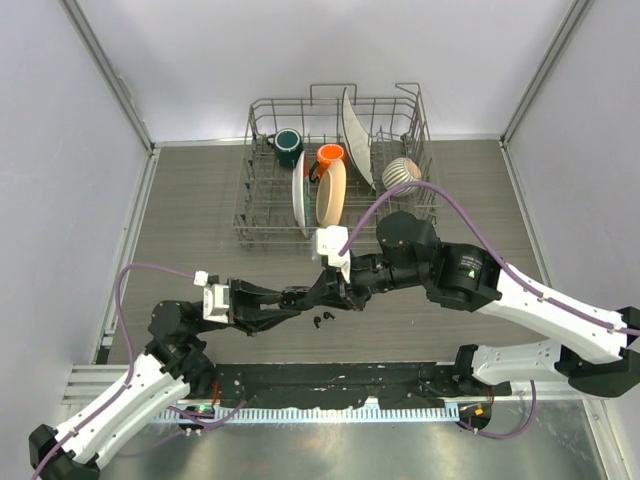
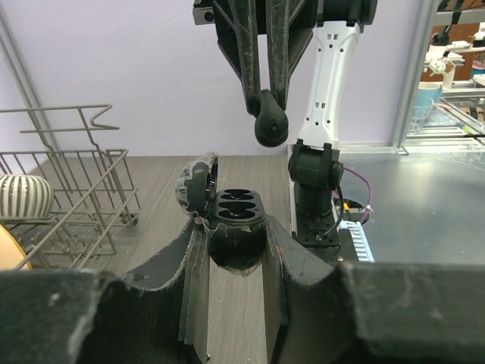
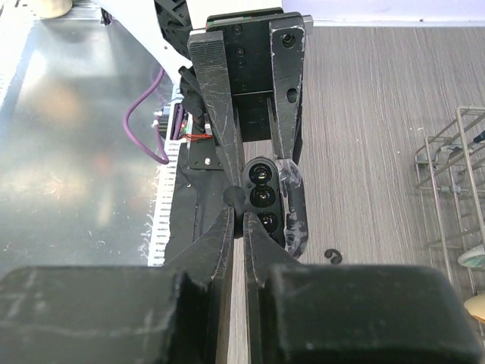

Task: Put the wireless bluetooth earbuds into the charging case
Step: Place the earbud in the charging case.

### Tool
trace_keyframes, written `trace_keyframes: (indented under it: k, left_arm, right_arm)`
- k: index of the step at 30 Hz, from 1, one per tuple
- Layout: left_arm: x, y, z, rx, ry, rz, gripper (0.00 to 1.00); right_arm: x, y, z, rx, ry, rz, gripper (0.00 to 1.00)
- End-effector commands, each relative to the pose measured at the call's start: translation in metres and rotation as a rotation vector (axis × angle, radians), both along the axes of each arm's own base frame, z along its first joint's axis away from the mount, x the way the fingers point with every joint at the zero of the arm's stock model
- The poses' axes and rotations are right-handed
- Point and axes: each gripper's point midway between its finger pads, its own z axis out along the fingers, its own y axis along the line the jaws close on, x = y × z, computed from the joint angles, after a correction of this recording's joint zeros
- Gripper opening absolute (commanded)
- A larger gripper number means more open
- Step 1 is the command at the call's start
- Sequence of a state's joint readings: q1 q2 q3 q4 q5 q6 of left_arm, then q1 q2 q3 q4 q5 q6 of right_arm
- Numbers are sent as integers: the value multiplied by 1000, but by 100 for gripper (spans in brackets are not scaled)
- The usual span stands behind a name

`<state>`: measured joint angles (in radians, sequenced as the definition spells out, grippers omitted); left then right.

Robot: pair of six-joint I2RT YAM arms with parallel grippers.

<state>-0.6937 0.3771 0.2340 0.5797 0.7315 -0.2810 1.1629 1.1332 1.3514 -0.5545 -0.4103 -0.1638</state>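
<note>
Evidently the left gripper (image 2: pixel 236 236) clamps the open black plastic charging case (image 2: pixel 239 206) steady so the right gripper (image 3: pixel 243 220), pinching a tiny black earbud (image 2: pixel 271 127), can seat it.

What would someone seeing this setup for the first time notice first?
Mid-table, the left arm's fingers clamp an open charging case, and the right arm's fingers hold a black earbud close above it. Behind them, at the far edge of the table, stands a wire dish rack holding an orange mug and a white plate.
</note>
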Motion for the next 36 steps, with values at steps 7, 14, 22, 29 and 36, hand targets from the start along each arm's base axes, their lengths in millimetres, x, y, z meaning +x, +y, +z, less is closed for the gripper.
trace_keyframes:
  k: [7,14,22,29,36]
  left_arm:
    - [-12,0,26,-37,-70,-55,0]
    - [-12,0,25,-39,-65,-57,0]
    - [-16,1,28,-49,-71,-75,0]
    - [-18,2,31,-61,-79,-78,0]
    - [-18,2,36,-75,-88,-77,0]
  right_arm:
    - [2,16,15,27,-70,15,1]
    - [5,22,8,5,-92,16,1]
    - [11,24,5,-4,-122,-4,1]
    - [9,27,2,-22,-116,20,1]
    - [4,28,-12,-69,-97,38,1]
